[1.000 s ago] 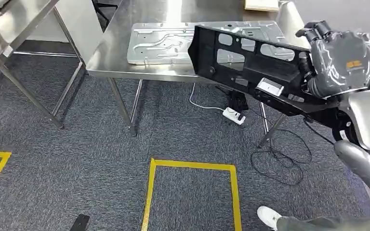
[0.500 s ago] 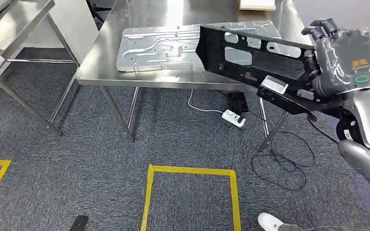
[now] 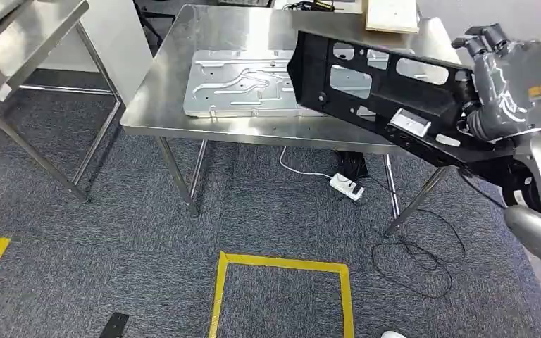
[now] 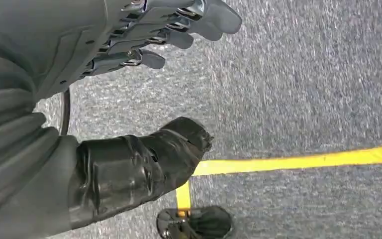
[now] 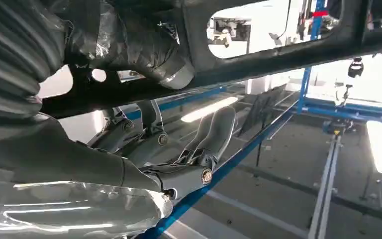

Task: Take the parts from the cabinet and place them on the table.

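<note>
A long black plastic frame point(image 3: 387, 91) with cut-out windows is held at its right end by the right robot hand point(image 3: 514, 88), whose thumb lies over a bar of the frame while the fingers are extended, as is seen close up in the right wrist view point(image 5: 144, 45). The frame is carried tilted, with its free end raised above the steel desk point(image 3: 176, 77) and overlapping, in the head view, the edge of a pressed metal panel point(image 3: 243, 81) that lies flat on the desk top; whether the frame touches either cannot be told. The left robot hand point(image 4: 149, 35) hangs low over the grey carpet with its fingers apart and nothing held. The step in hand is judged to be the delivery of a part to the desk, the fetching from the cabinet being done for this piece. For the next move, the frame would need to be brought further over the desk, levelled and lowered onto a bare stretch of the top, beside the metal panel, before the grip is released. Care would be called for so that the long free end does not strike the panel or the light board point(image 3: 392, 15) at the far edge.
</note>
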Controlling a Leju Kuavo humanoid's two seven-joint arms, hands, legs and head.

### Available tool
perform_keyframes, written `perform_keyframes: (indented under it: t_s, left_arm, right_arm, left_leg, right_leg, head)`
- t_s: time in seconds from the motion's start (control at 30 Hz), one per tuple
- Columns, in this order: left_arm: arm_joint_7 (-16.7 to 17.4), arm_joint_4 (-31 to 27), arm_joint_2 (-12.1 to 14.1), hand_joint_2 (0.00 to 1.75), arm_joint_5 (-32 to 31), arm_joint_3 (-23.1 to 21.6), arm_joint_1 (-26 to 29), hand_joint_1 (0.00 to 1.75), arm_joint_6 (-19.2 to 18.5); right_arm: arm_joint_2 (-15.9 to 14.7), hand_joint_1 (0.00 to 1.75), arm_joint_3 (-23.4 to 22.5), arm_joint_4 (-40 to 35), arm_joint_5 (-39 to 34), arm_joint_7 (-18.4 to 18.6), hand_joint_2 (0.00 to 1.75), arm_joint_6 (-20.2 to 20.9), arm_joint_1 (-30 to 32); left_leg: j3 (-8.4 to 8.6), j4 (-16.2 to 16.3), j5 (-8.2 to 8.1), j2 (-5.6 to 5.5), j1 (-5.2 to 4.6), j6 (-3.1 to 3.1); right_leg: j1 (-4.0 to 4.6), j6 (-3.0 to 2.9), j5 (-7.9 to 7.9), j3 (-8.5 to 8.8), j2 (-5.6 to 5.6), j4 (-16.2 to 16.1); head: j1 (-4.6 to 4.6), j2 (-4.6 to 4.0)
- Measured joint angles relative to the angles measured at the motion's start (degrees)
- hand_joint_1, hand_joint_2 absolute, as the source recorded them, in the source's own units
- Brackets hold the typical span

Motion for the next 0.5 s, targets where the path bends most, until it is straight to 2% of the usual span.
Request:
perform_keyframes:
  t_s: [0.03, 0.07, 0.1, 0.13, 0.17, 0.2, 0.23, 0.27, 0.3, 0.33, 0.37, 0.4, 0.43, 0.47, 0.5]
  left_arm:
    - [0.0, 0.0, -0.1, 1.75, 0.0, 0.0, 0.0, 0.0, 0.0]
    - [0.0, 0.0, -0.1, 1.75, 0.0, 0.0, 0.0, 0.0, 0.0]
    - [0.0, 0.0, -0.1, 1.75, 0.0, 0.0, 0.0, 0.0, 0.0]
    - [0.0, 0.0, -0.1, 1.75, 0.0, 0.0, 0.0, 0.0, 0.0]
    - [0.1, 0.0, -0.1, 1.75, 0.0, 0.0, -0.2, 0.0, 0.0]
    - [0.2, 0.0, -0.1, 1.75, 0.0, 0.0, -0.3, 0.0, 0.0]
    - [0.2, 0.0, -0.1, 1.75, 0.0, 0.0, -0.1, 0.0, 0.0]
    - [0.2, 0.0, -0.1, 1.75, 0.0, -0.1, -0.1, 0.0, 0.0]
    - [0.2, 0.0, 0.0, 1.75, 0.0, -0.1, -0.2, 0.0, 0.0]
    - [0.2, 0.0, -0.1, 1.75, 0.0, -0.1, -0.3, 0.0, 0.0]
    - [0.2, 0.0, -0.1, 1.75, 0.0, -0.1, -0.5, 0.0, 0.0]
    - [0.2, 0.0, -0.1, 1.75, 0.0, -0.1, -0.5, 0.0, 0.0]
    - [0.2, 0.0, -0.1, 1.75, 0.0, -0.1, -0.5, 0.0, 0.0]
    - [0.2, 0.0, -0.1, 1.75, 0.1, -0.1, -0.3, 0.0, 0.0]
    - [0.2, 0.0, -0.2, 1.75, 0.1, -0.1, -0.2, 0.0, 0.0]
  right_arm:
    - [0.0, 1.75, 0.0, 0.0, 0.0, 0.0, 1.75, 0.0, -0.1]
    - [0.0, 1.75, 0.0, 0.0, 0.1, -0.1, 1.75, 0.0, -0.1]
    - [0.0, 1.75, 0.0, 0.0, 0.1, -0.2, 1.75, -0.1, -0.1]
    - [0.0, 1.75, 0.0, 0.1, 0.1, -0.2, 1.75, -0.1, -0.1]
    - [0.0, 1.75, 0.0, 0.1, 0.1, -0.2, 1.75, -0.1, -0.3]
    - [-0.1, 1.75, 0.0, 0.1, 0.1, -0.3, 1.75, -0.1, -0.1]
    - [-0.2, 1.75, 0.0, 0.1, 0.1, -0.2, 1.75, -0.2, 0.1]
    - [-0.2, 1.75, 0.0, 0.1, 0.2, -0.2, 1.75, -0.2, 0.1]
    - [-0.2, 1.75, 0.0, 0.1, 0.3, -0.2, 1.75, -0.2, 0.1]
    - [-0.2, 1.75, 0.0, 0.1, 0.5, -0.3, 1.75, -0.2, 0.2]
    - [-0.2, 1.75, 0.0, 0.1, 0.8, -0.3, 1.75, -0.2, 0.2]
    - [-0.1, 1.75, 0.0, 0.1, 1.1, -0.6, 1.75, -0.2, 0.3]
    - [-0.1, 1.75, 0.0, 0.1, 1.3, -0.6, 1.75, -0.2, 0.4]
    - [0.0, 1.75, 0.1, 0.1, 1.5, -0.7, 1.75, -0.2, 0.5]
    - [0.0, 1.75, 0.1, 0.2, 1.5, -0.7, 1.75, -0.2, 0.7]
  left_leg:
    - [0.62, 0.1, -0.54, -0.02, 0.06, -0.1]
    - [1.34, 0.2, -1.15, -0.04, 0.16, -0.28]
    - [2.02, 0.4, -1.91, -0.06, 0.21, -0.63]
    - [2.05, 0.7, -2.61, -0.08, 0.01, -1.09]
    - [2.16, 0.9, -2.94, -0.16, -0.01, -1.35]
    - [1.94, 0.9, -3.35, -0.04, -0.08, -1.84]
    - [2.51, 1.3, -3.31, 0.02, -0.09, -2.13]
    - [2.57, 1.3, -3.44, 0.01, -0.14, -2.27]
    - [1.92, 2.3, -3.56, 0.09, -0.01, -2.53]
    - [0.65, 5.0, -3.45, 0.12, 0.12, -2.82]
    - [-1.85, 9.0, -4.26, 0.16, 0.22, -3.2]
    - [-4.95, 13.5, -6.02, 0.17, 0.35, -3.52]
    - [-7.32, 16.5, -7.66, 0.17, 0.39, -3.71]
    - [-9.38, 18.5, -8.93, 0.17, 0.4, -3.69]
    - [-10.36, 18.3, -8.54, 0.17, 0.39, -3.62]
  right_leg:
    - [-0.06, -0.09, 2.0, 0.48, 0.0, -2.9]
    - [-0.08, 0.0, 5.04, 1.6, -0.02, -7.1]
    - [-0.13, 0.14, 9.59, 2.97, -0.05, -12.1]
    - [-0.1, -0.22, 12.24, 3.06, -0.18, -14.4]
    - [0.09, -0.99, 9.37, 2.79, -0.23, -14.2]
    - [0.2, -1.38, 10.73, 3.24, -0.18, -14.1]
    - [0.18, -2.03, 10.61, 3.29, -0.03, -14.1]
    - [0.17, -2.36, 10.51, 3.47, 0.02, -14.1]
    - [-0.02, -2.78, 10.44, 4.06, 0.02, -14.3]
    - [0.04, -3.15, 10.17, 4.44, 0.02, -14.4]
    - [0.11, -3.45, 9.85, 4.65, 0.01, -14.4]
    - [0.21, -3.6, 9.53, 4.92, 0.02, -14.4]
    - [0.29, -3.63, 9.13, 5.23, 0.02, -14.4]
    - [0.38, -3.65, 8.68, 5.71, 0.03, -14.4]
    - [0.51, -3.69, 8.19, 6.32, 0.05, -14.4]
  head:
    - [0.0, 0.0]
    - [0.0, 0.0]
    - [0.04, 0.0]
    - [0.18, 0.0]
    - [0.17, -0.02]
    - [0.06, 0.0]
    - [0.15, -0.02]
    - [0.09, 0.0]
    - [0.09, 0.0]
    - [0.09, -0.02]
    - [-0.03, 0.0]
    - [0.0, 0.0]
    - [0.0, 0.0]
    - [0.0, 0.0]
    - [-0.02, 0.0]
